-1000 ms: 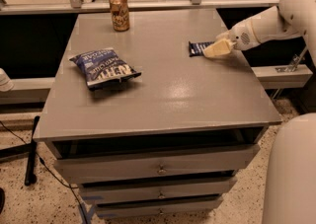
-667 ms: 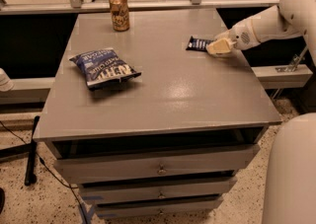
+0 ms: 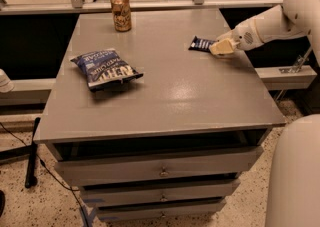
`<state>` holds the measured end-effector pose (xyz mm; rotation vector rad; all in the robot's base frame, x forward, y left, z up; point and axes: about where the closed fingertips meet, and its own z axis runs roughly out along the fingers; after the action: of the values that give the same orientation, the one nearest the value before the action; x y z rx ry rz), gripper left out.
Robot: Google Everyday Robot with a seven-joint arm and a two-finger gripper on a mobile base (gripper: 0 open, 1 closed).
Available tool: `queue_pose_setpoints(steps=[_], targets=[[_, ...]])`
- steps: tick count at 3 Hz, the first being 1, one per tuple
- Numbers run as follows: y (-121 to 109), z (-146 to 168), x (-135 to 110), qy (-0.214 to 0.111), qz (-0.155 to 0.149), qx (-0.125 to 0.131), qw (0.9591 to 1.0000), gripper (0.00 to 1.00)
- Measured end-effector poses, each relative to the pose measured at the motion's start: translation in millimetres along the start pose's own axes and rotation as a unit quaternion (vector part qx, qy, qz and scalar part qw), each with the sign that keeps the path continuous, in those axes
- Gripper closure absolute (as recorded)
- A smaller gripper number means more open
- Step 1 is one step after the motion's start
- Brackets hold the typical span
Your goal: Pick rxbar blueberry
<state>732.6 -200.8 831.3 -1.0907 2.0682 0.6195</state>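
Note:
The rxbar blueberry (image 3: pixel 201 44) is a small flat dark-blue wrapper with white print at the back right of the grey tabletop (image 3: pixel 165 96). My gripper (image 3: pixel 222 47), with tan fingers on a white arm reaching in from the right, covers the bar's right end and is shut on it. The bar sits at or just above the table surface, and its left end sticks out toward the left. The part of the bar inside the fingers is hidden.
A big puffy blue chip bag (image 3: pixel 106 68) lies at the left middle of the table. A gold drink can (image 3: pixel 121 12) stands at the back edge. Drawers (image 3: pixel 160 168) sit below the front edge. A white robot body part (image 3: pixel 295 176) fills the lower right.
The bar has shifted slightly left and toward the back with the gripper on its right end. The chip bag and the can have not moved.

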Motion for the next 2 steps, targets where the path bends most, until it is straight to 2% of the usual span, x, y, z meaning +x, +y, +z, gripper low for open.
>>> queue_pose_setpoints(steps=[2], targets=[[0.1,-0.1,-0.1,0.0,0.0,0.0,1.0,1.0]])
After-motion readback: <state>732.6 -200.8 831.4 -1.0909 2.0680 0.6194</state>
